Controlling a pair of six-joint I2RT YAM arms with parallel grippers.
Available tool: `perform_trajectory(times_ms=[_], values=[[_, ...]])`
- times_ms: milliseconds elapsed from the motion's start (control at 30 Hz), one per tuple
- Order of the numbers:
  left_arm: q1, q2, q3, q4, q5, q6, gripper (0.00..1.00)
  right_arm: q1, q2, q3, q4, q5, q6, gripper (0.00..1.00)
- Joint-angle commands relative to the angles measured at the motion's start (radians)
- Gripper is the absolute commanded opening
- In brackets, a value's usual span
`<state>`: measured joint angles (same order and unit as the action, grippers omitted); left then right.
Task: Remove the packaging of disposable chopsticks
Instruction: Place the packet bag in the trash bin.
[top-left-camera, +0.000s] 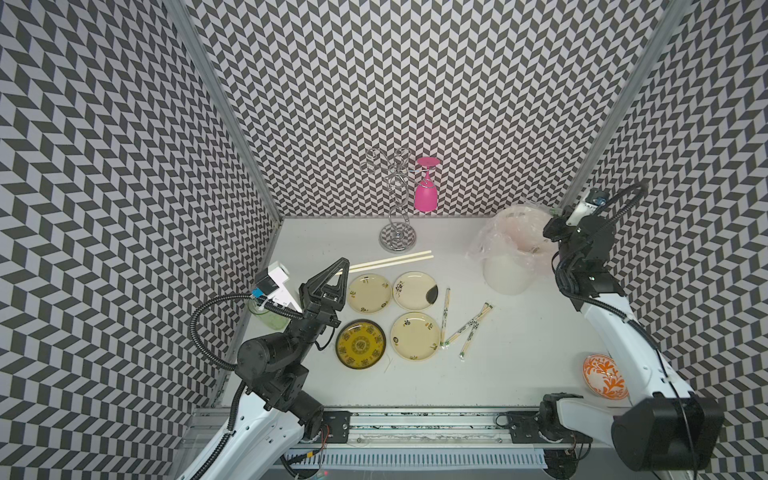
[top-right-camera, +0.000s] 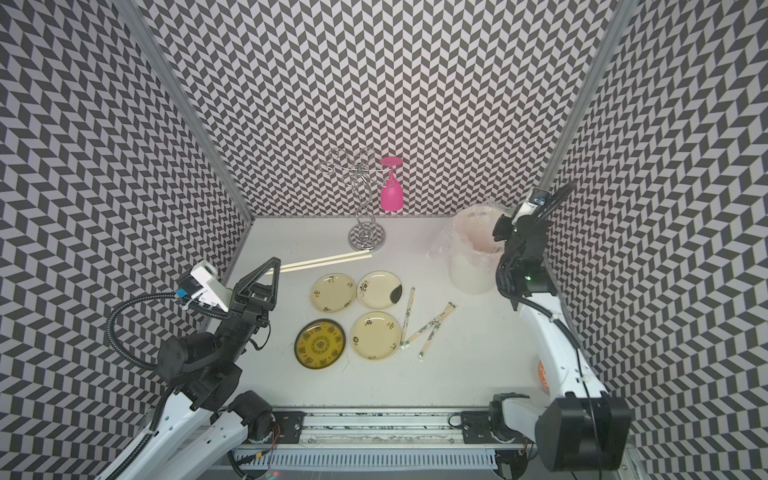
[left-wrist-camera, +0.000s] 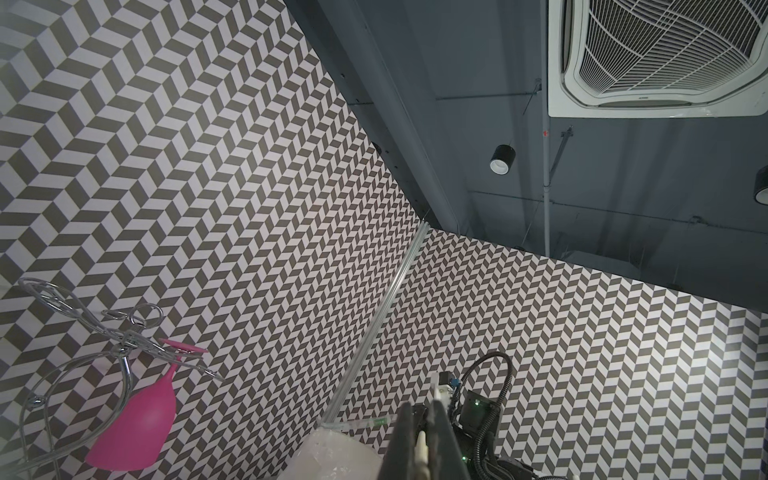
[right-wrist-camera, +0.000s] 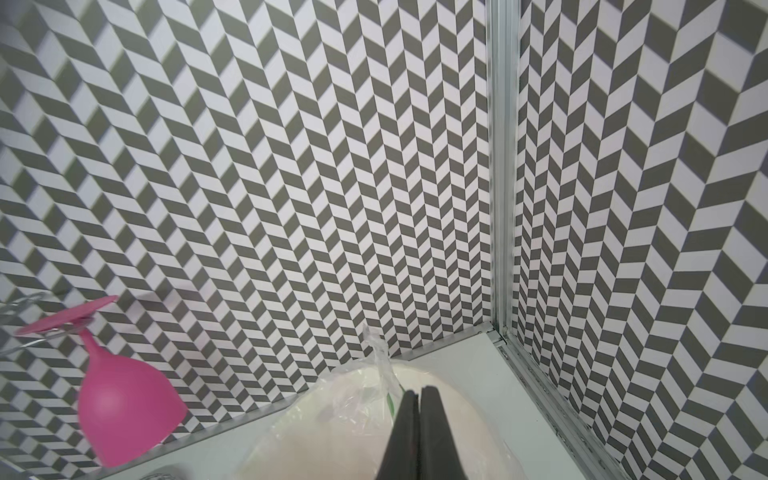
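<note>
White bench (top-left-camera: 519, 353): left gripper (top-left-camera: 342, 266) clamped on bare pale wooden chopsticks (top-left-camera: 395, 260), rear-left; right gripper (right-wrist-camera: 417, 392) pinches clear green-printed plastic sleeve (right-wrist-camera: 380, 365) over white bag-lined bin (top-left-camera: 505, 274), rear-right corner, presumably to drop it.

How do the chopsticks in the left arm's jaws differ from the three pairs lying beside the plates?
The held chopsticks are bare pale wood; the three pairs sit in clear, green-tipped sleeves. The held chopsticks are pinched at one end in the left arm's jaws; the three pairs lie loose, two crossing. All are thin straight sticks of similar length.
</note>
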<state>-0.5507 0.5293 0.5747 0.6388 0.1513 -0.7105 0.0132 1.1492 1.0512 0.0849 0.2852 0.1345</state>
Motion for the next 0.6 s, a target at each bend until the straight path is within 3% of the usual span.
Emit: perform_trajectory(times_ms=[0,133,567], values=[[0.005,-0.002,0.005,-0.003,-0.008,0.005,0.0,0.01,-0.097,0.013,0.037,-0.048,0.03,0.0],[0.005,-0.001,-0.003,0.009,-0.006,-0.004,0.0,0.01,-0.097,0.099,-0.109,-0.052,0.018,0.0],[0.005,-0.011,-0.011,-0.01,0.02,-0.01,0.0,0.01,-0.134,0.112,-0.339,-0.06,-0.013,0.0]])
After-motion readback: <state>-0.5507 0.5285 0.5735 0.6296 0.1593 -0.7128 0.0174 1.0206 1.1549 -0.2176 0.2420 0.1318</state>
